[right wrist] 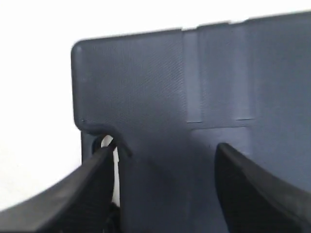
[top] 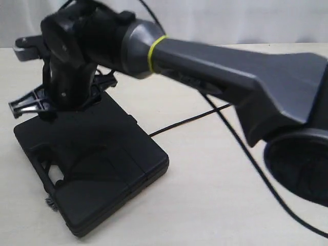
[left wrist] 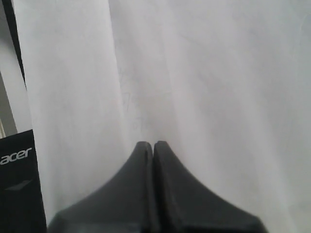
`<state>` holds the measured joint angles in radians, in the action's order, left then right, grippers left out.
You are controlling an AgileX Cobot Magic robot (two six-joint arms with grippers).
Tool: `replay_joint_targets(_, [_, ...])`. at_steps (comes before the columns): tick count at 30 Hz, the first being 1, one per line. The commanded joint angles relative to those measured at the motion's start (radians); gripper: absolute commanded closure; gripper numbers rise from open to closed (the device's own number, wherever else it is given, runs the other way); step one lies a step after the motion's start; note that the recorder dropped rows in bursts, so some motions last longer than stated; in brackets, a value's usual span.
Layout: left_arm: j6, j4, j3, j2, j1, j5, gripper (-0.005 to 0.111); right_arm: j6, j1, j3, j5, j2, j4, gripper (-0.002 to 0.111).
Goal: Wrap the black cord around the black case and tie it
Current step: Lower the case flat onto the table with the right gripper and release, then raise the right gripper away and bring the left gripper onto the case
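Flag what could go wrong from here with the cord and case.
1. Right gripper is open, so nothing holds the black cord trailing off the black case; any wrap may slacken.
2. Cord sits right beside one of its fingers; lifting away could snag it.
3. Left gripper is shut and faces away, so it likely can't help pin the cord.

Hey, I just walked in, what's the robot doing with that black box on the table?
The right arm reaches across and its claw hangs open just above the black case, holding nothing. The black cord trails away from the case across the table, with a strand by the handle cut-out next to one claw finger. The left claw is shut, empty and pointed away at a white backdrop.
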<state>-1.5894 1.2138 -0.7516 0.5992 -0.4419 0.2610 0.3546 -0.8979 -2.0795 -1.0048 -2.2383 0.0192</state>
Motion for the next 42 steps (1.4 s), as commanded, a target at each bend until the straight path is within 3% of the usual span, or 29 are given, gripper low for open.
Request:
replay_joint_targets(1, [-0.021,0.003,0.030,0.099,0.000,0.013,0.107,-0.028,0.077,-0.001,-0.123,0.103,0.034,0.050])
replay_joint_targets(3, [-0.057,0.025,0.030,0.143,0.000,0.010,0.107,-0.028,0.131,-0.001,-0.216,0.125,0.076,0.051])
replay_joint_targets(6, [-0.142,0.088,0.030,0.207,0.000,0.010,0.107,-0.038,0.225,0.021,-0.216,0.143,0.110,0.051])
replay_joint_targets(14, [-0.158,0.153,0.030,0.323,0.000,-0.057,0.107,-0.031,0.462,0.296,-0.210,0.157,0.088,0.059])
replay_joint_targets(21, [-0.168,0.098,0.027,0.480,0.000,-0.312,0.107,-0.129,0.612,0.524,0.076,0.157,0.009,0.060])
replay_joint_targets(27, [-0.149,-0.038,-0.020,0.639,0.000,-0.628,0.107,-0.584,0.601,0.615,0.244,0.157,-0.030,0.060])
replay_joint_targets(30, [-0.001,-0.186,-0.032,0.731,0.000,-0.648,0.107,-0.668,0.578,0.625,0.307,0.155,-0.085,0.060])
replay_joint_targets(35, [0.473,-0.686,-0.036,0.832,0.002,-0.672,0.107,-0.680,0.569,0.625,0.389,0.153,-0.180,0.060])
replay_joint_targets(38, [0.713,-0.912,-0.083,0.845,0.019,-0.798,0.107,-0.680,0.569,0.625,0.414,0.153,-0.217,0.060])
replay_joint_targets(42, [0.774,-0.905,-0.161,0.838,0.054,-0.967,0.107,-0.691,0.569,0.627,0.400,0.153,-0.273,0.060])
